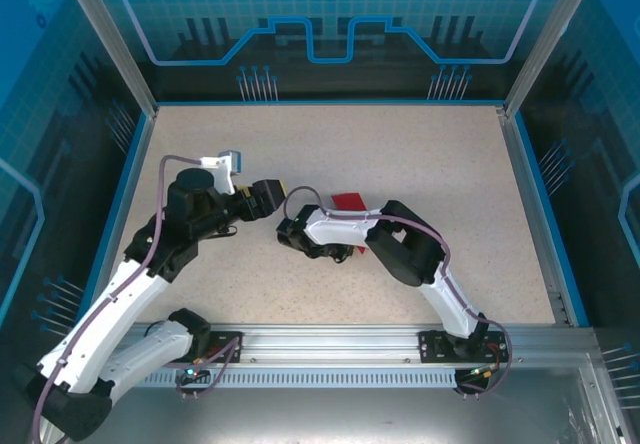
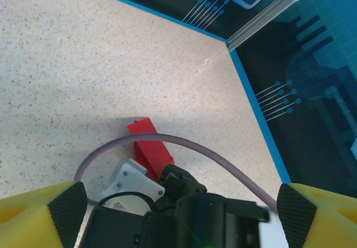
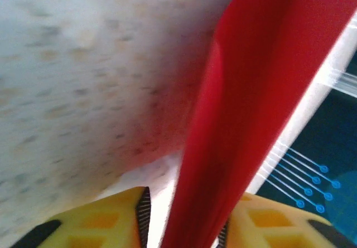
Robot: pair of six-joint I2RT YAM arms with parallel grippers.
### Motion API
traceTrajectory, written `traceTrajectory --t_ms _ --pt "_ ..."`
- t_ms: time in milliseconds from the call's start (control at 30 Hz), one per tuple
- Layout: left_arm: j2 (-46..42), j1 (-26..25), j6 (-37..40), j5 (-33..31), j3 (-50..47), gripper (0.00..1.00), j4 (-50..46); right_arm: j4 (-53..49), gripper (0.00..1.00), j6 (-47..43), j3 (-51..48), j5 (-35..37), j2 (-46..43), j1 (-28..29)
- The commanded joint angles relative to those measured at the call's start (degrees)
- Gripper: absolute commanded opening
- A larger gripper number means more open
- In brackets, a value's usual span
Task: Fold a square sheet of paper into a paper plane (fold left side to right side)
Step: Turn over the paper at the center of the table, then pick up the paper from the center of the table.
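The red sheet of paper [image 1: 348, 202] is folded into a narrow layered strip at the table's middle, behind my right forearm. In the right wrist view the red paper [image 3: 245, 108] runs up from between the yellow fingers of my right gripper [image 3: 184, 228]. The jaws stand apart, with a gap between the left pad and the paper. My left gripper [image 1: 262, 196] hovers just left of the right wrist [image 1: 300, 232]. Its fingers [image 2: 61, 214] are spread wide and hold nothing. Seen from the left wrist, the paper [image 2: 149, 144] sticks out past the right arm's black wrist.
A purple cable [image 2: 184, 144] arcs over the right wrist. Blue-edged walls [image 1: 528, 194] enclose the speckled table [image 1: 420, 154]. The arms' mounting rail [image 1: 330, 349] lies along the near edge.
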Motion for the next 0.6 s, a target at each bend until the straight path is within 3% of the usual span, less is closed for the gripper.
traceTrajectory --t_ms 0,233,367,567 --pt "0.9 0.5 -1.5 -0.7 -1.4 0.91 1.9 0.4 0.51 -1.3 -0.7 -10.2 -5.8 1.0" --pt "5.1 0.5 -5.5 1.3 -4.8 0.92 7.1 6.3 0.80 -1.9 -7.9 -26.9 -23.4 0.7" --pt "11.5 0.5 -8.0 7.6 -6.4 0.92 12.8 12.1 0.85 -1.4 -13.9 -34.3 -35.1 -2.3" --pt "25.9 -1.6 -10.5 16.6 -5.0 0.89 20.6 24.1 0.96 0.7 -26.1 -44.6 -52.9 -12.2"
